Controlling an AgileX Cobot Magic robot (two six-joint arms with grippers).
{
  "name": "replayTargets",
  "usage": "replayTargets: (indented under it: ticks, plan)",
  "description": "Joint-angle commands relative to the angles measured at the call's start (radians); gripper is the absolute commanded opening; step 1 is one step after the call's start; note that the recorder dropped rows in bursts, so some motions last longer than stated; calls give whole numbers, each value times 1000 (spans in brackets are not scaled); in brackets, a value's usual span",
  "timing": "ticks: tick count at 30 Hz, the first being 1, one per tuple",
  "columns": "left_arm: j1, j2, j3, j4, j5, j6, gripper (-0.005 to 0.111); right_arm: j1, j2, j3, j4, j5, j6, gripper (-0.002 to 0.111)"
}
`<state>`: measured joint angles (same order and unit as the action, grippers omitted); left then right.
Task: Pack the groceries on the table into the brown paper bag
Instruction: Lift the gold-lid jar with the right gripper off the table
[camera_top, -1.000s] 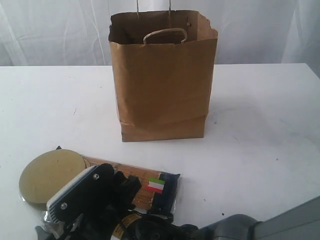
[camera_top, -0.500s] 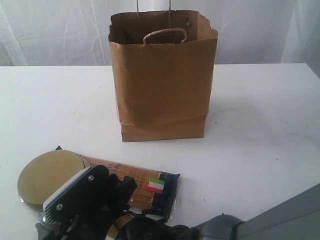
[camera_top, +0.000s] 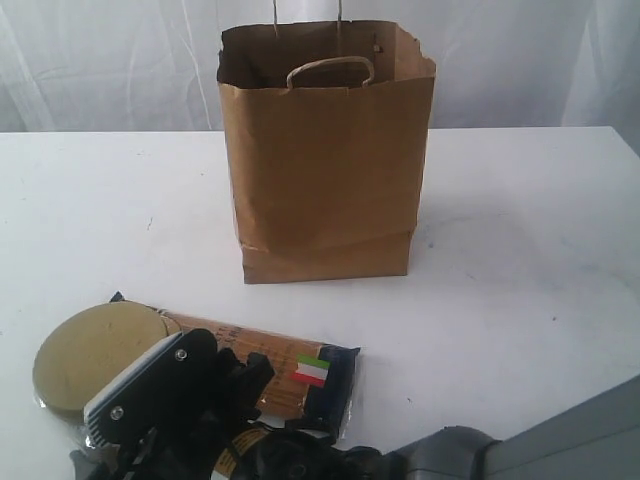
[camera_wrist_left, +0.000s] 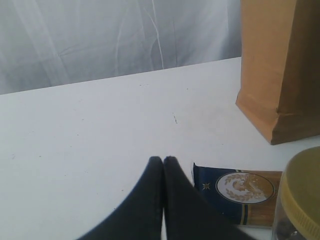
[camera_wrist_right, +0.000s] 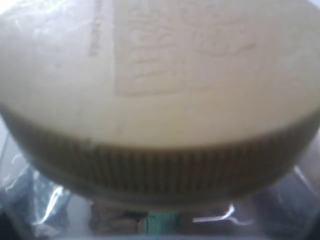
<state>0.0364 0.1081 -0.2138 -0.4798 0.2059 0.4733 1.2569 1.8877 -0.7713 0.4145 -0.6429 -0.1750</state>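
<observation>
White tabletop (camera_top: 520, 250), pale drapery behind. We list: brown paper bag (camera_top: 325, 170), upright, top open, mid-table; navy spaghetti packet (camera_top: 300, 372), flat, near edge, just beside clear jar with wide tan lid (camera_top: 90, 350). Left gripper (camera_wrist_left: 163, 164): jaws pressed together, empty. Right gripper (camera_top: 150, 425) at the jar; jaw state we cannot tell.

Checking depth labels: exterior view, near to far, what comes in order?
Spaghetti packet → bag → curtain. Jar left out: it lies level with the packet.
</observation>
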Motion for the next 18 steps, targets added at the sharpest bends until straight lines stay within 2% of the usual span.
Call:
replayTargets:
  ticks: [1, 5, 12, 15, 18]
  plan:
    - [2, -8, 4, -12, 35, -2, 0, 4, -57, -1, -4, -9, -4, 9]
    - [2, -8, 4, -12, 54, -2, 0, 4, -97, -1, -4, -9, -6, 0]
    - [2, -8, 14, -12, 39, -61, 0, 4, -169, -1, -4, -9, -88, 0]
    - [2, -8, 54, -12, -25, -130, 0, 4, -212, -1, -4, -16, -90, 0]
    - [2, -8, 119, -12, -154, -192, 0, 4, -266, -1, -4, -16, -90, 0]
